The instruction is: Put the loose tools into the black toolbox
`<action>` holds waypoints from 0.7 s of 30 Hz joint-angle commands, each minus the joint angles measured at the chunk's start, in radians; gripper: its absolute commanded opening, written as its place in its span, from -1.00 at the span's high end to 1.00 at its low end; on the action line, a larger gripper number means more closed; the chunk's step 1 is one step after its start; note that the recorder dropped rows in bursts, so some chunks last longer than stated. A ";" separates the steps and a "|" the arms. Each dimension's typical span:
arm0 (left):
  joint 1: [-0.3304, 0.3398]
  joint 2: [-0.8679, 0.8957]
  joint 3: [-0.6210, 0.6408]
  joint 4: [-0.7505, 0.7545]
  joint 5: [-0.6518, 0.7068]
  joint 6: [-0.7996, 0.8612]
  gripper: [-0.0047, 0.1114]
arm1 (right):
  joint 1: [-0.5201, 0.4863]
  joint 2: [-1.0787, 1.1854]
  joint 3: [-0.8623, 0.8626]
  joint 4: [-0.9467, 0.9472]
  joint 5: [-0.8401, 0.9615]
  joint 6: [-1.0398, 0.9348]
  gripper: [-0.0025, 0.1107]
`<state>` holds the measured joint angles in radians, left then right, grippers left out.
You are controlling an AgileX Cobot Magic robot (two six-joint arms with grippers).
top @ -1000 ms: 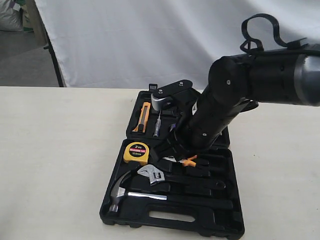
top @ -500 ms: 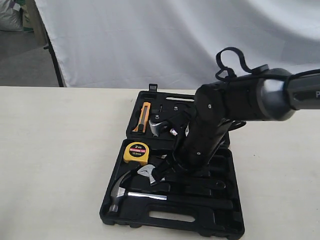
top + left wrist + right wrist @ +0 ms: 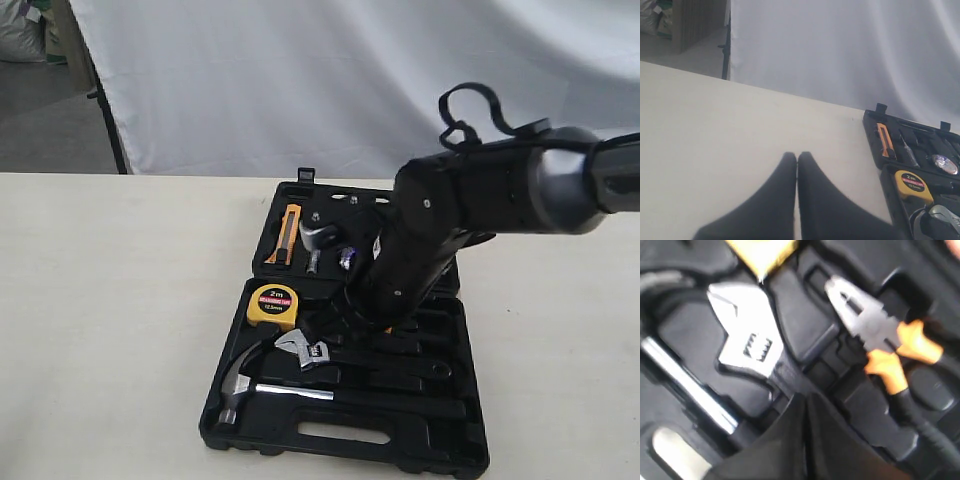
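The black toolbox (image 3: 300,448) lies open on the table. In its near half rest the claw hammer (image 3: 240,385) and the adjustable wrench (image 3: 310,350). A small round roll (image 3: 347,258) with a glint lies in the far half. My right gripper (image 3: 335,320) hangs low over the near half, shut and empty. In the right wrist view its tips (image 3: 806,397) sit just above the wrench's black handle, with the wrench head (image 3: 747,342) and hammer shaft (image 3: 685,385) close by. Over bare table, left of the toolbox (image 3: 875,131), my left gripper (image 3: 797,156) is shut on nothing.
A yellow tape measure (image 3: 272,303) and an orange utility knife (image 3: 289,232) sit in the case. Orange-handled pliers (image 3: 880,340) lie in a recess beside the wrench. The right arm (image 3: 470,200) covers the case's middle. A white curtain hangs behind the table.
The right arm came down a little over the case's near half, bringing the shut gripper low over the wrench handle. It now hides the pliers in the exterior view. The tools stayed put.
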<state>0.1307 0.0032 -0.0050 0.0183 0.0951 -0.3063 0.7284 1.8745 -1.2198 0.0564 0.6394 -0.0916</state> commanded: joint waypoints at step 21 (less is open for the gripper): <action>0.025 -0.003 -0.003 0.004 -0.007 -0.005 0.91 | -0.008 -0.731 0.685 -0.002 -0.781 0.092 0.96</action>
<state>0.1307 0.0032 -0.0050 0.0183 0.0951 -0.3063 0.7284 1.2273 -0.6009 0.0550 -0.0300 0.0000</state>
